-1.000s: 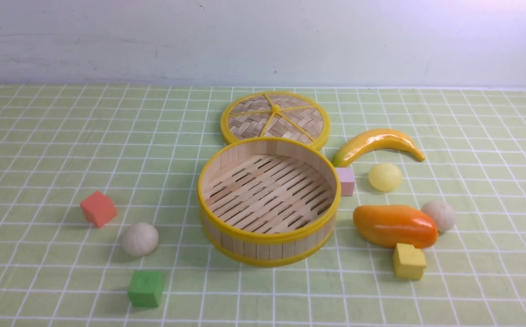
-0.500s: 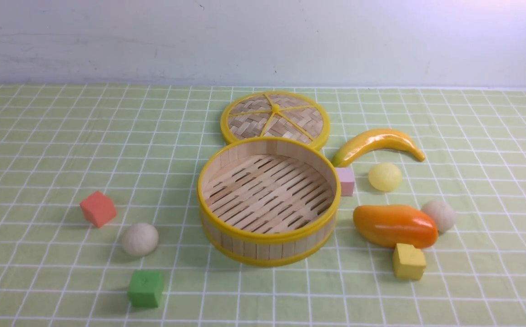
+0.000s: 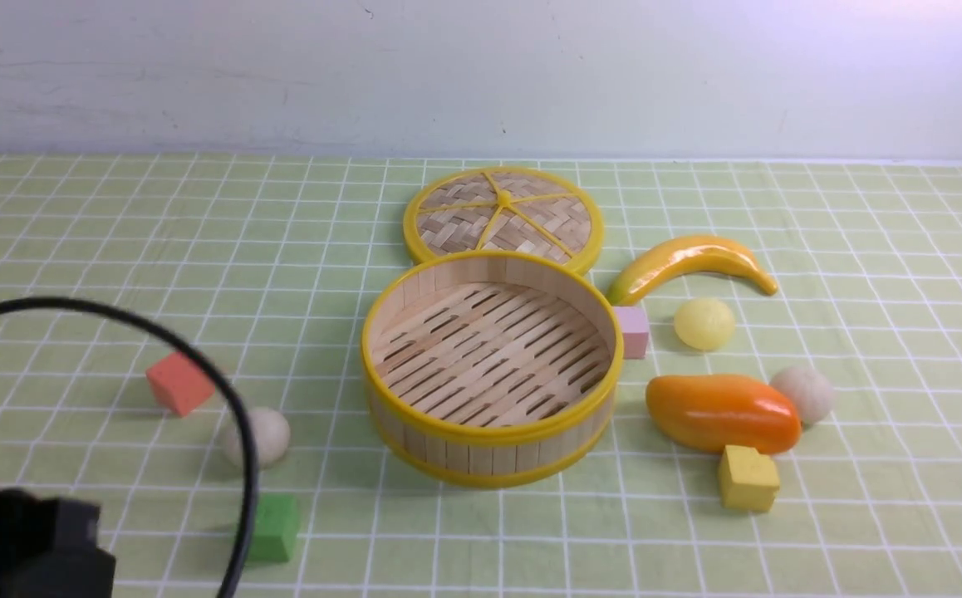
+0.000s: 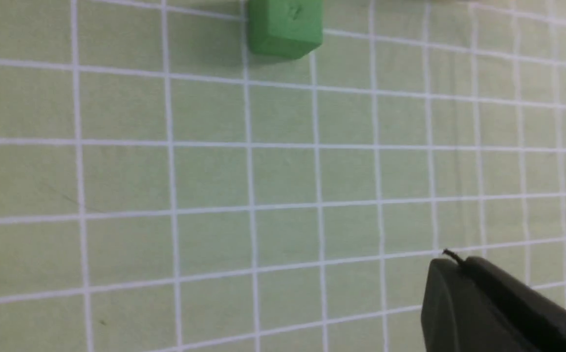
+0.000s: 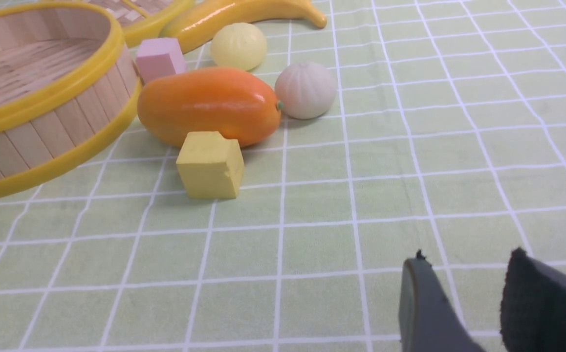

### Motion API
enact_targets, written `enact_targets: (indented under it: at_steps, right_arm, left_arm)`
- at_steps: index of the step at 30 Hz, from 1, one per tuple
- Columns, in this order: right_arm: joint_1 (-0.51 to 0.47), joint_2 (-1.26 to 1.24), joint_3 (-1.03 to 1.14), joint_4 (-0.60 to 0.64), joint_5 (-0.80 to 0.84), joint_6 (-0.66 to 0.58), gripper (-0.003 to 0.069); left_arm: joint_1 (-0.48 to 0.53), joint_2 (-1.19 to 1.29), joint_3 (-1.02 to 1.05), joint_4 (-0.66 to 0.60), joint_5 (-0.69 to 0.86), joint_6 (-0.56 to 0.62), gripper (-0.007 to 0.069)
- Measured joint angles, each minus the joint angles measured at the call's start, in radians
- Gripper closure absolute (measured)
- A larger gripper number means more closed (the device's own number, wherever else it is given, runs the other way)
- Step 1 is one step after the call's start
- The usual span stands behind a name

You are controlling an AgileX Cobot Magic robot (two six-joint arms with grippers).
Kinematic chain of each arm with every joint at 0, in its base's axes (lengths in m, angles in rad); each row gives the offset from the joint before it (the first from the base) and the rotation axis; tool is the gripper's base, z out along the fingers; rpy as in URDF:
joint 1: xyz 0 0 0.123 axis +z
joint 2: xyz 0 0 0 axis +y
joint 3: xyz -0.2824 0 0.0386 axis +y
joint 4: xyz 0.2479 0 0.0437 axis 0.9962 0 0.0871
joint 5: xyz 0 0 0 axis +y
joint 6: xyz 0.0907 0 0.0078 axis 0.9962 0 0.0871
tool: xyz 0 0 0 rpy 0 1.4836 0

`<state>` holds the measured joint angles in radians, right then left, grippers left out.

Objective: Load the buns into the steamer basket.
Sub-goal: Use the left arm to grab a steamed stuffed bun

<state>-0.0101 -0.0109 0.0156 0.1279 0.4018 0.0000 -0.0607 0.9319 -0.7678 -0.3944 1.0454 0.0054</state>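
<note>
The steamer basket (image 3: 491,434) stands empty mid-table; it also shows in the right wrist view (image 5: 43,105). One off-white bun (image 3: 272,435) lies to its left, partly behind my left arm's cable. The pale yellow bun (image 3: 704,324) (image 5: 238,46) and the other off-white bun (image 3: 805,394) (image 5: 305,90) lie to its right. My left gripper (image 4: 451,264) is shut and empty, raised over bare cloth near the green cube (image 4: 285,27). My right gripper (image 5: 468,264) is open and empty, over the cloth nearer me than the right-hand buns.
The woven lid (image 3: 503,214) lies behind the basket. A banana (image 3: 689,261), mango (image 3: 722,413), pink cube (image 3: 633,330) and yellow cube (image 3: 747,477) crowd the right buns. A red cube (image 3: 179,382) and the green cube (image 3: 275,527) flank the left bun.
My left arm has come into the front view from the bottom left. Its cable now crosses in front of the left bun and green cube. The objects have not moved.
</note>
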Motion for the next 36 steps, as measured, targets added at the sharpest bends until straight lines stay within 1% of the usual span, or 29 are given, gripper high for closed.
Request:
enact_targets:
  at_steps: [1,4,8,9,10,11,12,13,14,15,17,20,22,27,29,30,33,36]
  right_arm:
    - [0.000,0.000,0.000,0.000,0.000,0.000,0.0420]
    - [0.000,0.000,0.000,0.000,0.000,0.000,0.0420]
    - [0.000,0.000,0.000,0.000,0.000,0.000,0.0420]
    - [0.000,0.000,0.000,0.000,0.000,0.000,0.0420]
    - [0.000,0.000,0.000,0.000,0.000,0.000,0.0420]
    - [0.000,0.000,0.000,0.000,0.000,0.000,0.0420]
    - [0.000,0.000,0.000,0.000,0.000,0.000,0.0420]
    - [0.000,0.000,0.000,0.000,0.000,0.000,0.0420]
    - [0.000,0.000,0.000,0.000,0.000,0.000,0.0420]
    - [0.000,0.000,0.000,0.000,0.000,0.000,0.0420]
    - [0.000,0.000,0.000,0.000,0.000,0.000,0.0420]
    - [0.000,0.000,0.000,0.000,0.000,0.000,0.0420]
    - [0.000,0.000,0.000,0.000,0.000,0.000,0.0420]
    - [0.000,0.000,0.000,0.000,0.000,0.000,0.0420]
    - [0.000,0.000,0.000,0.000,0.000,0.000,0.0420]
    - [0.000,0.000,0.000,0.000,0.000,0.000,0.0420]
    - [0.000,0.000,0.000,0.000,0.000,0.000,0.0420]
    - [0.000,0.000,0.000,0.000,0.000,0.000,0.0420]
  left_arm:
    - [0.000,0.102,-0.048,0.002,-0.011,0.022,0.0638]
    - [-0.011,0.200,-0.099,-0.005,-0.025,0.030,0.0638]
    - [-0.148,0.310,-0.188,0.037,-0.068,0.006,0.0638]
    - [-0.164,0.318,-0.195,0.047,-0.074,-0.005,0.0638]
    - [-0.229,0.351,-0.221,0.109,-0.093,-0.047,0.0638]
    - [-0.255,0.374,-0.235,0.150,-0.102,-0.076,0.0638]
    - [-0.255,0.379,-0.238,0.159,-0.102,-0.083,0.0638]
    - [-0.278,0.425,-0.261,0.223,-0.116,-0.135,0.0638]
    - [-0.279,0.425,-0.264,0.231,-0.117,-0.142,0.0638]
    - [-0.282,0.470,-0.287,0.284,-0.123,-0.188,0.0638]
    - [-0.276,0.531,-0.326,0.347,-0.126,-0.227,0.0638]
    - [-0.258,0.607,-0.376,0.376,-0.131,-0.238,0.0636]
    - [-0.230,0.677,-0.424,0.377,-0.129,-0.227,0.0620]
    - [-0.164,0.803,-0.493,0.373,-0.112,-0.179,0.0508]
    - [-0.157,0.829,-0.502,0.373,-0.113,-0.166,0.0473]
    - [-0.155,0.851,-0.506,0.369,-0.125,-0.151,0.0427]
    - [-0.155,0.876,-0.509,0.364,-0.180,-0.136,0.0359]
    - [-0.155,0.893,-0.509,0.362,-0.224,-0.134,0.0342]
